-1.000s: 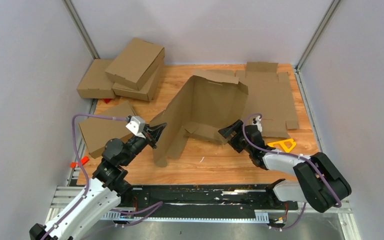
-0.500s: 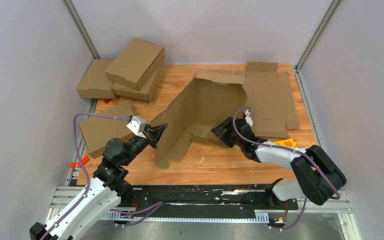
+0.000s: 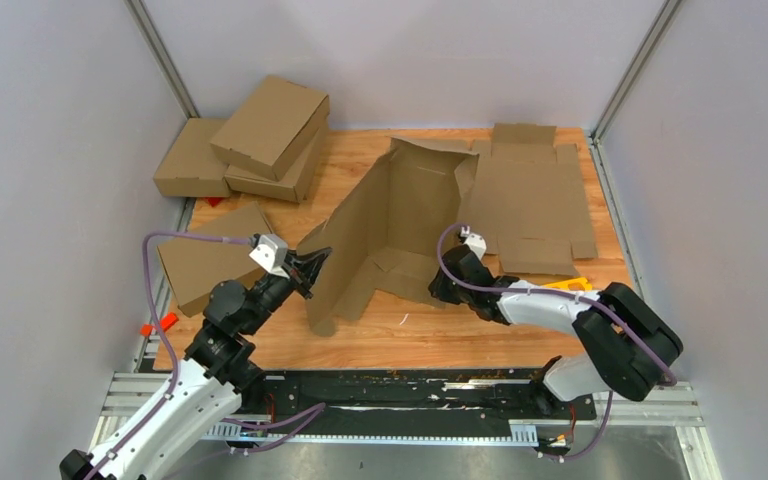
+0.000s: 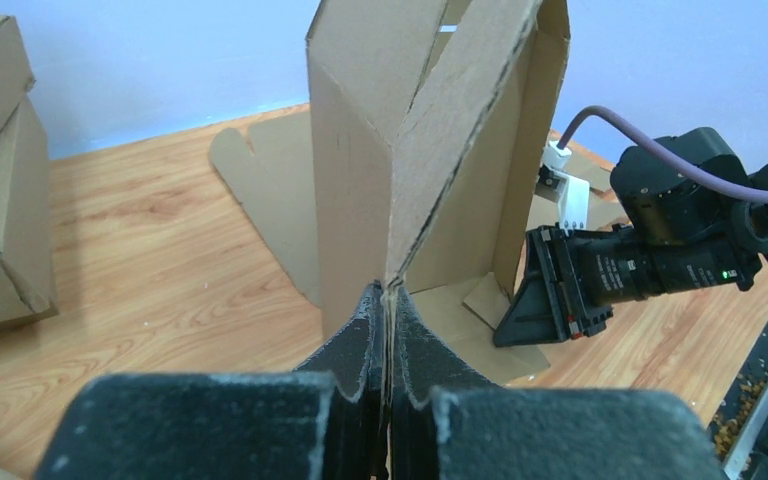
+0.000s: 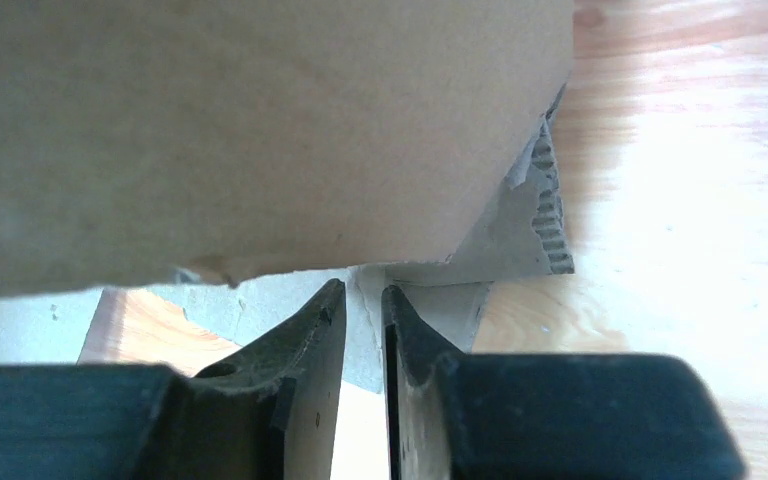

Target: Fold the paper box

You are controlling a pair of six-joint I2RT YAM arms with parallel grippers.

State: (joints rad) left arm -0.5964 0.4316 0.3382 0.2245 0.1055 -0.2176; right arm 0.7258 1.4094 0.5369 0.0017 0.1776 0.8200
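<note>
top view, paper box: the paper box [image 3: 400, 220] stands half-raised mid-table, tall panels up, low flaps toward me
top view, left: my left gripper [image 3: 312, 265] is at the box's near-left panel edge
top view, right: my right gripper [image 3: 438, 285] is low at the box's near-right bottom flap
top view, also: stack of folded boxes [image 3: 260, 140] far left, flat die-cut sheet [image 3: 540, 200] right of the box, another cardboard piece [image 3: 210, 260] by my left arm, yellow item [image 3: 570, 287] beside my right arm
left wrist, grip: left gripper [image 4: 385, 295] is clamped tight on the upright panel edge of the paper box [image 4: 360, 170]; the grip itself shows only here
left wrist, also: right gripper [image 4: 535, 300] faces the floor flap inside
right wrist, grip: right gripper [image 5: 365, 300] is narrow, flap edge in the gap; cannot tell whether it is pinched
right wrist, box: the paper box [image 5: 260, 130] panel fills the top, torn corrugated corner at right
surface: wooden table [image 3: 460, 330], light grain
room: plain pale walls [image 3: 410, 50] on three sides
</note>
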